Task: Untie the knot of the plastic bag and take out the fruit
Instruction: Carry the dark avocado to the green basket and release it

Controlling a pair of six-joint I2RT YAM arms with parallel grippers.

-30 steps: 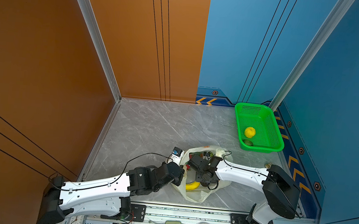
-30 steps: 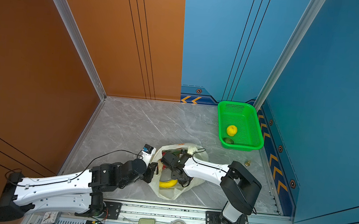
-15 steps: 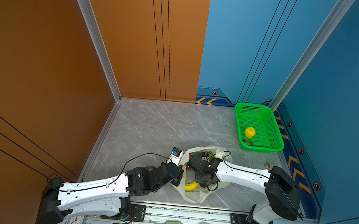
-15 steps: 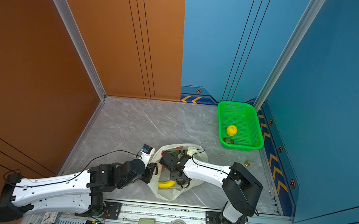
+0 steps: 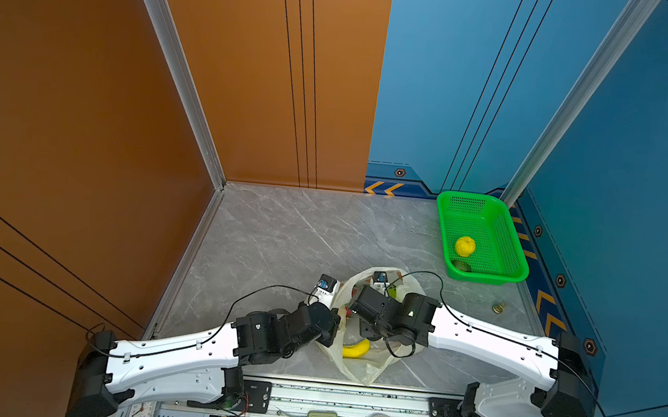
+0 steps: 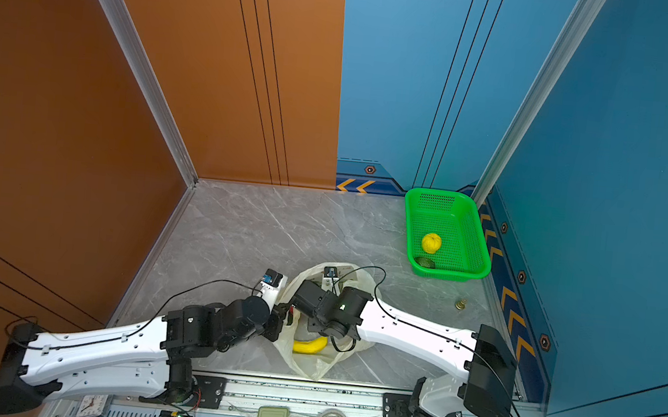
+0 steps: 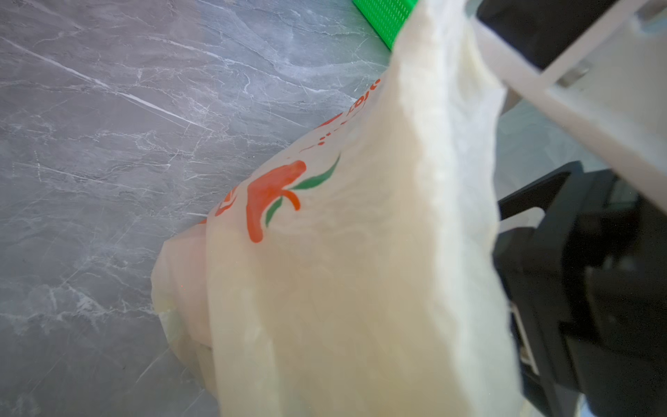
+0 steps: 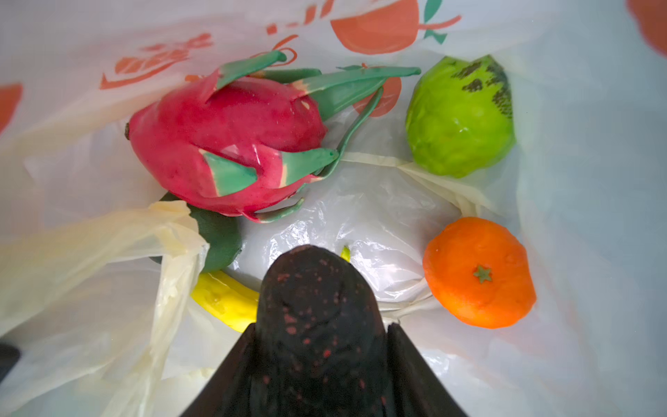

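My right elbow (image 5: 570, 382) has swung outward and lower since a second ago. My right pincer (image 8: 321, 326) has risen clearly inside the bag (image 5: 365, 369) and has squeezed in slightly. It stands about half open, clamped across a dark avocado (image 8: 314, 289) speckled with red. My left pincer (image 5: 335, 328) is fully closed at the bag's rim. I judge that it pinches the film to hold the mouth up, though the film hides my fingers in the left wrist view. The bag lies on the grey floor (image 5: 300, 235) between my two arms, mouth open, no knot in sight.

The avocado looks firm, rounded and smooth, so it may slip; its thick middle is the place to grip. The bag is thin, soft and clingy, best held at the rim.

I count six fruits in the bag:
- this avocado
- one dragon fruit (image 8: 223, 144)
- one bumpy green fruit (image 8: 462, 115)
- one orange (image 8: 480, 270)
- one banana (image 8: 223, 299)
- one green avocado (image 8: 220, 238)

The one green basket (image 5: 471, 196) holds two: one yellow citrus (image 5: 465, 246) and one dark-green fruit (image 5: 461, 266).
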